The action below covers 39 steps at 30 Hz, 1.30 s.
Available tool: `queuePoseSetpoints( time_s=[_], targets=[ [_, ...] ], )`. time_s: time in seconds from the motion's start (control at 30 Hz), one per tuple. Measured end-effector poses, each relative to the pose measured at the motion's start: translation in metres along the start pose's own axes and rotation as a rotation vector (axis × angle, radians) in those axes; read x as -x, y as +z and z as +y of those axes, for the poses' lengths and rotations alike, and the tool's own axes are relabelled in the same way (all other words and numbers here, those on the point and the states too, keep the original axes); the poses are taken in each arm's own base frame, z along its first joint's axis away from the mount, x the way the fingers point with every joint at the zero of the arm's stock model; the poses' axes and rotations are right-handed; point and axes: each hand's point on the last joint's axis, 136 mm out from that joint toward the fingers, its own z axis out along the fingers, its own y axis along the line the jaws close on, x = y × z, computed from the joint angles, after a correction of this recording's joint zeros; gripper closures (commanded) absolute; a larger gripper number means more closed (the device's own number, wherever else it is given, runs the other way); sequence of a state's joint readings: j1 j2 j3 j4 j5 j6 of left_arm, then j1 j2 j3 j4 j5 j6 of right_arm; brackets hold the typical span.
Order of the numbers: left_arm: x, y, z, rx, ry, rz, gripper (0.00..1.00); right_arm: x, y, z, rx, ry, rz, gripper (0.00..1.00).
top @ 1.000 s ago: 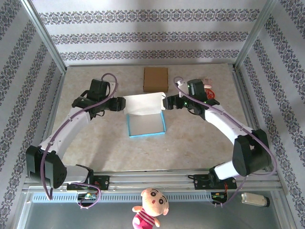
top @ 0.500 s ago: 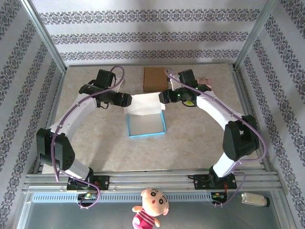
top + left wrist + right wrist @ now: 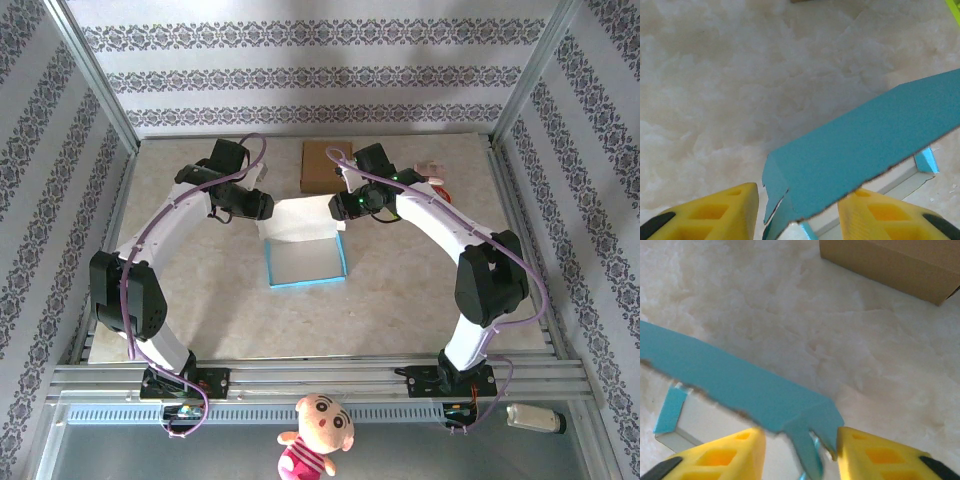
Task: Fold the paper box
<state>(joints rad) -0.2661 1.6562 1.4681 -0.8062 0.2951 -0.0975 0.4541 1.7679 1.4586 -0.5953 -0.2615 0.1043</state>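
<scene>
left gripper [image 3: 266, 207] with jaws apart, set at the left end of the paper box [image 3: 307, 262] lid flap [image 3: 300, 218], just left of centre in the overhead frame. seen from the left wrist: yellow fingers [image 3: 725, 210] either side of the flap's teal corner, with a gap on the left side and no firm pinch to be made out. right gripper [image 3: 340, 207] likewise parted, at the flap's right end, just right of centre. from the right wrist: fingers [image 3: 875, 452] flanking the notched teal tab at the bottom of the frame, not visibly clamped on it.

box itself at the middle of the marbled table [image 3: 420, 290], its teal-rimmed tray open upward, the flap raised at the far side with its white face showing from above. brown cardboard box [image 3: 327, 165] just beyond, upper centre.

judged to be the lid-flap step, with both ends taken up at once. next move likely calls for closing evenly on both corners, then swinging the flap toward the tray in step, keeping the paper from twisting or creasing.
</scene>
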Motion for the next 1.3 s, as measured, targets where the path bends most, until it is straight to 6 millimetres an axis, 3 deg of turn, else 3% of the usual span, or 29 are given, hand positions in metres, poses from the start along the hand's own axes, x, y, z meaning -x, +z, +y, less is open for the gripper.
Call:
queuePoseSetpoints(
  time_s=[0.23,0.43,0.73,0.9,1.3],
  targets=[
    [-0.004,0.006,0.008,0.041,0.006,0.032,0.48,-0.003,0.003,-0.004,-0.023,-0.004,0.017,0.67],
    [-0.003,0.006,0.011,0.054,0.018,0.041,0.6,-0.002,0.002,-0.006,-0.038,-0.01,0.017,0.71],
    [-0.006,0.012,0.008,0.037,0.008,0.06,0.86,-0.002,0.003,0.0,-0.038,-0.025,0.018,0.8],
    [-0.01,0.014,0.006,0.038,-0.027,0.066,0.89,-0.003,0.003,0.003,-0.039,0.007,0.018,0.89],
    [-0.031,0.011,-0.004,0.023,-0.184,0.011,0.9,-0.014,0.002,0.007,-0.029,0.128,-0.028,0.91]
  ],
)
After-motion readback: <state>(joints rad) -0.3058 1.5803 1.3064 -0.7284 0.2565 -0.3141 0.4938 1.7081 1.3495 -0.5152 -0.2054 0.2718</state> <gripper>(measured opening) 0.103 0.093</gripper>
